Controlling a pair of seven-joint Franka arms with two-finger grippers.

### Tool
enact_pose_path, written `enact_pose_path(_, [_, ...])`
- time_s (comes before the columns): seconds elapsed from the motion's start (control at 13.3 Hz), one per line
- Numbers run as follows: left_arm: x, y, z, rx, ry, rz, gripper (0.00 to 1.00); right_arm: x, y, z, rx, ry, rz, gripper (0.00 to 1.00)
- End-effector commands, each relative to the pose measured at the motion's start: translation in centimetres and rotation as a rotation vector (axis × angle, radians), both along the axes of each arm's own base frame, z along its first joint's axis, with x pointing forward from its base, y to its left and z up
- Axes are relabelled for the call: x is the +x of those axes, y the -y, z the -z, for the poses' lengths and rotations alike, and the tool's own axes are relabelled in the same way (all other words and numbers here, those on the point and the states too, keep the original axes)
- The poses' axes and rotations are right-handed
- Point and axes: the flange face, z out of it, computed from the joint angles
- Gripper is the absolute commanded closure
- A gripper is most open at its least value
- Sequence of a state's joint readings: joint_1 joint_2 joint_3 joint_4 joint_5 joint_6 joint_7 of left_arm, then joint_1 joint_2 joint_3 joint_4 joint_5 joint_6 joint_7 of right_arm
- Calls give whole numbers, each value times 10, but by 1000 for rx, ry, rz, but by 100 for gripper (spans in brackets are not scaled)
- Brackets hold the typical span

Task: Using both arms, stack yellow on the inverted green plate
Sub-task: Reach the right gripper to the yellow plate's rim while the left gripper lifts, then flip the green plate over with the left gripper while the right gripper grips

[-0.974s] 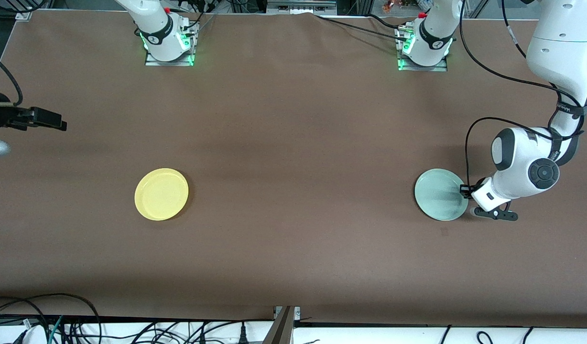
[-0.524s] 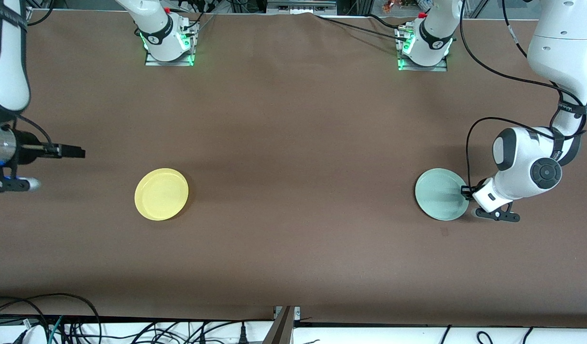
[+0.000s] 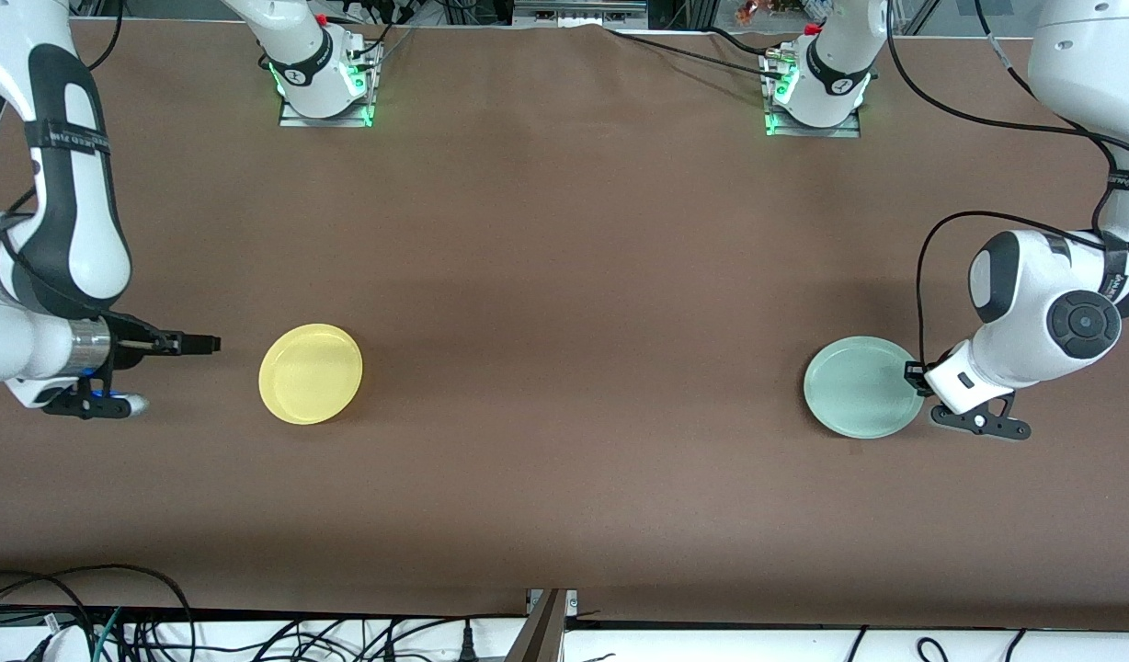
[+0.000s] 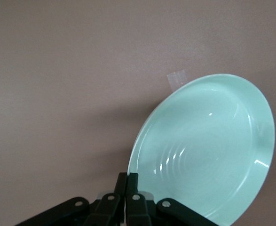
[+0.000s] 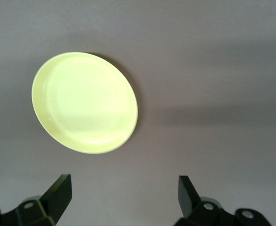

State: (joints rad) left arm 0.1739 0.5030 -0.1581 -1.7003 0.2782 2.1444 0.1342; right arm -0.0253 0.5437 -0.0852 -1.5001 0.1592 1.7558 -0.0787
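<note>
Left pincer [image 4: 127,188]: pressed together on the rim of the green plate [image 3: 861,386], at the left arm's end of the worktop [image 3: 564,276]. Right pincer [image 5: 123,193]: fingers spread wide, holding nothing, beside the yellow plate [image 3: 311,373], which lies flat toward the right arm's end.

A brown table [image 3: 564,276] fills the view; black cables [image 3: 114,625] tangle along its nearer edge.

No text, label, brand or number could be read anywhere; the strap markings on the robot arms were too small to make out.
</note>
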Motion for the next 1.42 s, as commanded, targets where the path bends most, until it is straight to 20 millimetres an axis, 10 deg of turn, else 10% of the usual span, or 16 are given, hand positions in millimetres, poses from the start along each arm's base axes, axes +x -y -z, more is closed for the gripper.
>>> enact_pose_path(0.0, [16, 43, -50, 104, -16, 55, 100, -7, 5, 31, 31, 34, 0, 0])
enact_pose_path(0.37, [12, 169, -120, 371, 34, 146, 100, -9, 6, 88, 0, 96, 8, 0])
enact_pose_path(0.82, [-63, 339, -127, 703, 181, 159, 100, -27, -5, 133, -4, 163, -17, 0])
enact_pose_path(1.35, [-134, 474, -6, 874, 426, 218, 100, -31, -2, 145, 118, 171, -9, 0])
